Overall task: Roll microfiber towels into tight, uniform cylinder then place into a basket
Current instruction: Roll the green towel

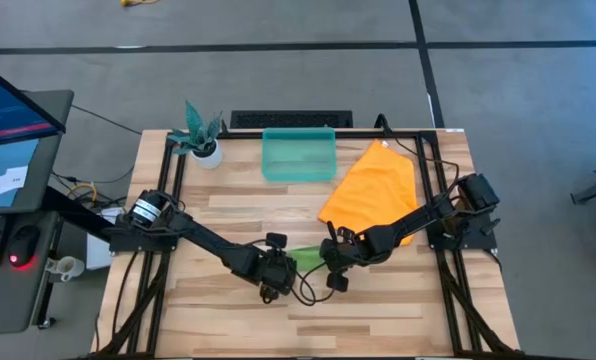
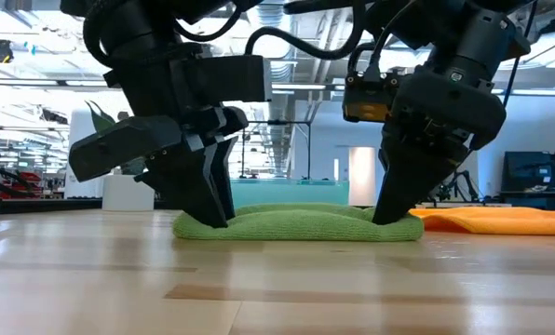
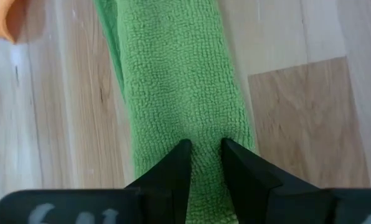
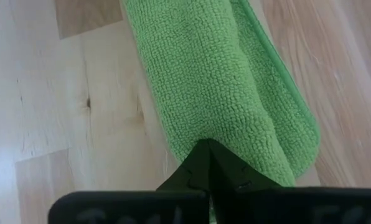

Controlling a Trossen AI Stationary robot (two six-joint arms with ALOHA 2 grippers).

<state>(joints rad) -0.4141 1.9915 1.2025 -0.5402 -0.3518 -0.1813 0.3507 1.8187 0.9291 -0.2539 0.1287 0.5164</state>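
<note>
Both arms working the green towel, mid-bench.

Green towel [image 2: 298, 224] lying as a long flattened roll between them; left gripper [image 3: 204, 152], jaws narrowly parted, pinching one end, right gripper [image 4: 205, 163] jaws nipping shut on the other. Basket [image 1: 298, 155] sitting well beyond, orange towel [image 1: 373, 190] beside it.
</note>
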